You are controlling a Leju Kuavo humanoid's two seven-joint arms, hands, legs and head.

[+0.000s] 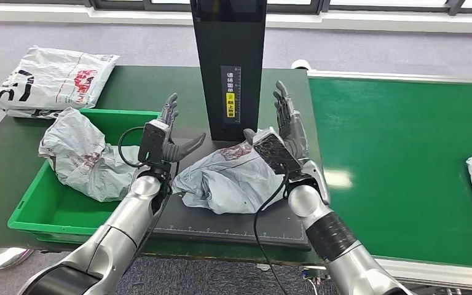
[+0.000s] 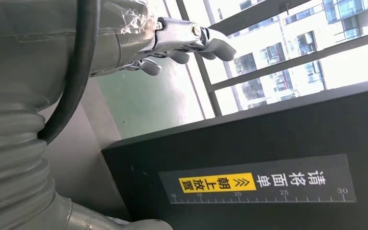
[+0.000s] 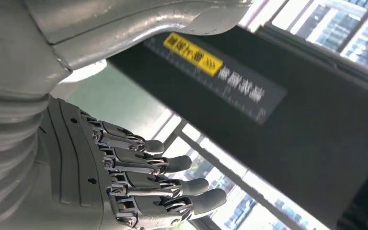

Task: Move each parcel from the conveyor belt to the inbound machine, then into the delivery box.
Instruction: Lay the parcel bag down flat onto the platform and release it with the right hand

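Hands [image 1: 166, 132] upright, open, beside parcel [image 1: 227, 178]

Both robot hand [image 1: 167, 132] [image 1: 287, 123] fingers spread, upright

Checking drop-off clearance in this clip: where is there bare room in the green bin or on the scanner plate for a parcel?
The green bin is bare along its near and right side, bordered by the left hand; its far-left half holds a grey parcel. The scanner plate is crowded: a crumpled parcel fills its middle between both hands, leaving only the near strip.
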